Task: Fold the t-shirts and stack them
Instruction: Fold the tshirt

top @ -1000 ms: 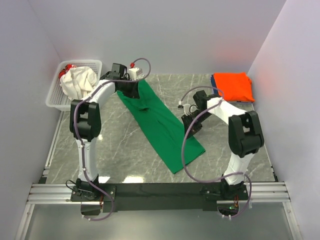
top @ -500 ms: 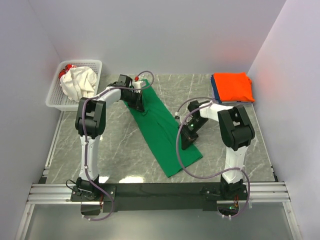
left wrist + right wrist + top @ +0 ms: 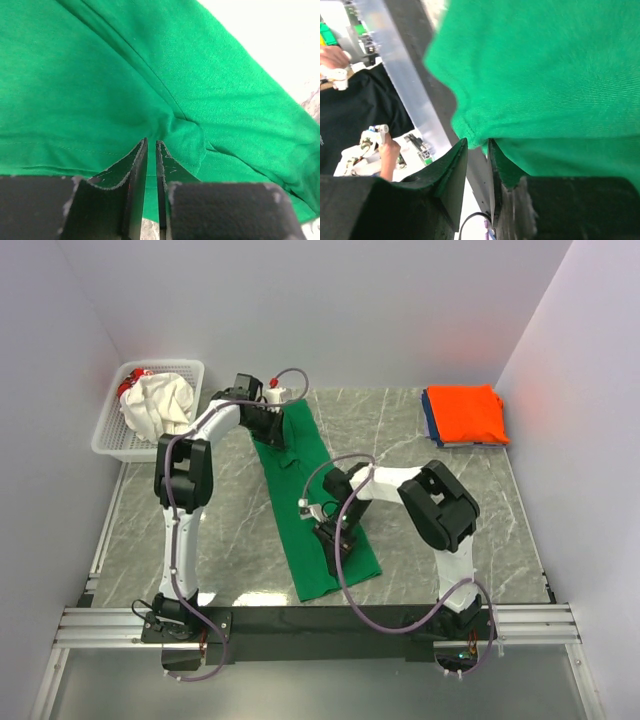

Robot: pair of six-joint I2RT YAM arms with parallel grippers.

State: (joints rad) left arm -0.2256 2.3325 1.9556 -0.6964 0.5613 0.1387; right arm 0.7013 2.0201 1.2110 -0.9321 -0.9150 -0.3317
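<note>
Plain green t-shirt [image 3: 290, 510] on grey-veined marble table [image 3: 220, 530] — orange t-shirt [image 3: 465, 412], white lattice basket [image 3: 105, 440]

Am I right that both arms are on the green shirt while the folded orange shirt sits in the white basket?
No: the orange shirt lies folded on the table at far right, outside the basket, as the top view shows. The green shirt part holds.
</note>
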